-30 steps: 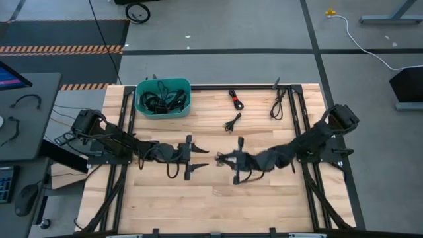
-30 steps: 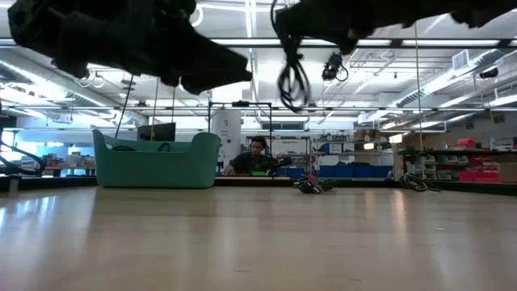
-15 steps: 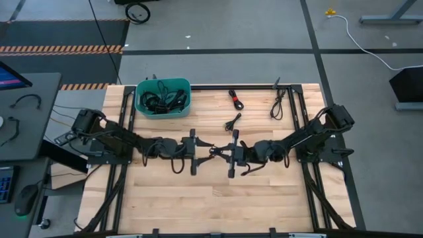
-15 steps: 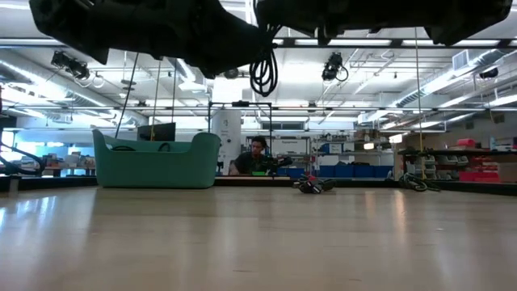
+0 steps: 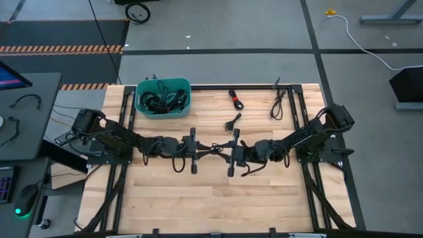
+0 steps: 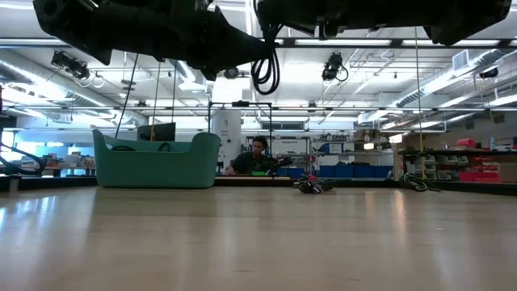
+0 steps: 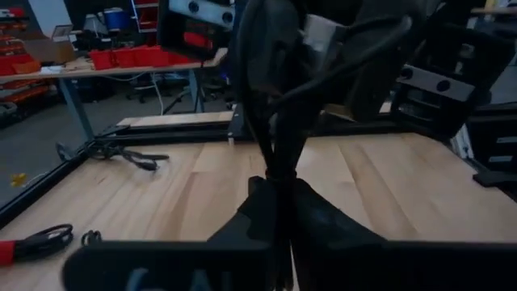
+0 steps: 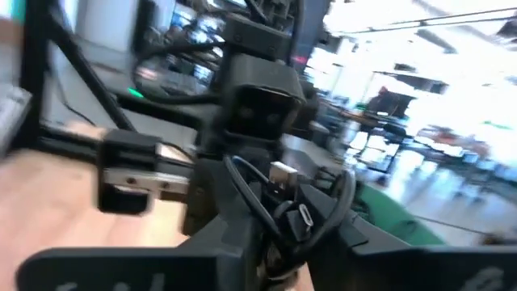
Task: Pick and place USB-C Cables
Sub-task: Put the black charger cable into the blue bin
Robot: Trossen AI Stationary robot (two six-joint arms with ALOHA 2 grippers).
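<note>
One black cable coil (image 5: pixel 213 149) hangs above mid-table; three others (image 5: pixel 236 99) lie on wood.

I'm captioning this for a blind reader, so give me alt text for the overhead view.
Two dark robot arms meet at the middle of a wooden table, the left claw and right claw facing each other with a black cable between them. A teal bin of cables sits at the back left; three loose cables lie at the back.
</note>
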